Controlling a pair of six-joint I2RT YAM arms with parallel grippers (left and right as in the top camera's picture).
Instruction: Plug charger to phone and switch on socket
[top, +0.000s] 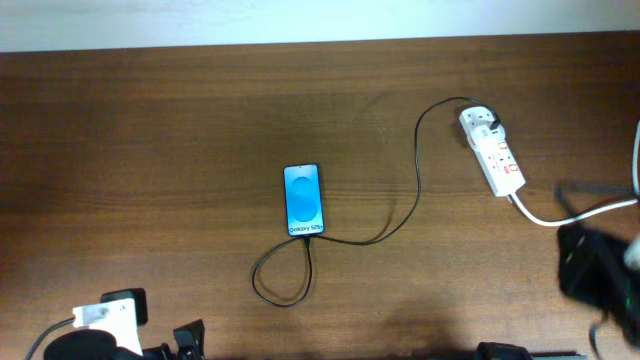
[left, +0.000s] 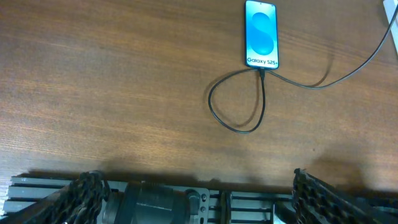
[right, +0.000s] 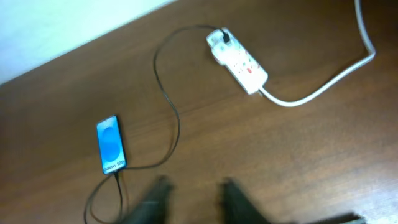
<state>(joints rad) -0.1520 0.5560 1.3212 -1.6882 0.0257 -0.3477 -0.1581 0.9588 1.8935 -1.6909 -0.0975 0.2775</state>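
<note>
From overhead, the phone lies mid-table, screen lit. The charger runs from its near end, through a loop, to the socket at the far right, where its plug head sits in the second outlet from the far end. So the plugging-in looks done.

In the left wrist view, the left gripper hangs empty with its fingers spread wide, well apart from the phone.

In the right wrist view, the right gripper is blurred but looks parted around nothing, near of the socket. Whether the switch is on I cannot tell.
</note>
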